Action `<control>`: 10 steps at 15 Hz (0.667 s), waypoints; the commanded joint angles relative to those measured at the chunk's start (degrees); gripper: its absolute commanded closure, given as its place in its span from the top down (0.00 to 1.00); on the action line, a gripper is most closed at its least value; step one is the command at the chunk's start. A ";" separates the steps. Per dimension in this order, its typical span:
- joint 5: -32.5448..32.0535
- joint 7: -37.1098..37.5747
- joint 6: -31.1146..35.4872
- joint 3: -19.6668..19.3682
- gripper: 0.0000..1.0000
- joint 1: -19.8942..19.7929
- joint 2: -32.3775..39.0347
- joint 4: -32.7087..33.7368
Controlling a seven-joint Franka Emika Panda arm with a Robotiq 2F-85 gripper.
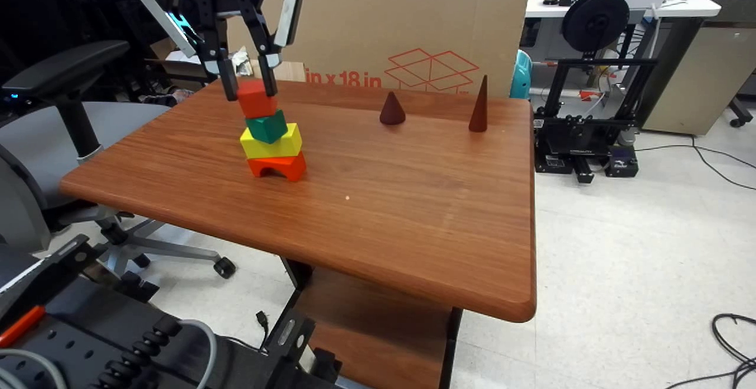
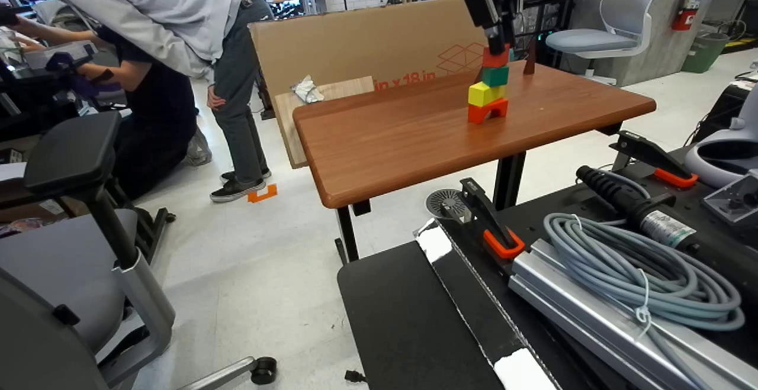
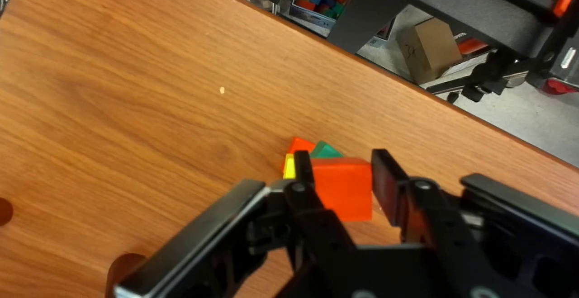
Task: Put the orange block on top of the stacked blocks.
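Observation:
The small orange block (image 1: 255, 105) sits on the green block (image 1: 269, 127) of the stack, touching it, in both exterior views (image 2: 496, 58). Below are the yellow block (image 1: 273, 143) and the orange arch base (image 1: 291, 167) on the table. The tower's blocks are turned against each other. My gripper (image 1: 250, 92) is above the stack, one finger on each side of the orange block's upper part. In the wrist view the orange block (image 3: 344, 194) lies between the fingertips; whether both pads press on it is not clear. It partly hides the green block (image 3: 326, 150).
A short brown cone (image 1: 393, 111) and a tall brown cone (image 1: 480, 108) stand upright at the table's far side. The wooden table (image 1: 401, 200) has a cardboard box (image 1: 413, 29) behind it. A chair (image 1: 77, 123) stands beside the table.

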 commanded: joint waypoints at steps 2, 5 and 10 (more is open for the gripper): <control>-1.26 1.14 0.22 -0.02 0.77 0.28 1.60 1.95; -2.03 1.76 0.83 -0.12 0.98 0.46 0.47 1.11; -0.14 4.73 4.27 -0.27 1.00 -0.40 -6.65 -2.30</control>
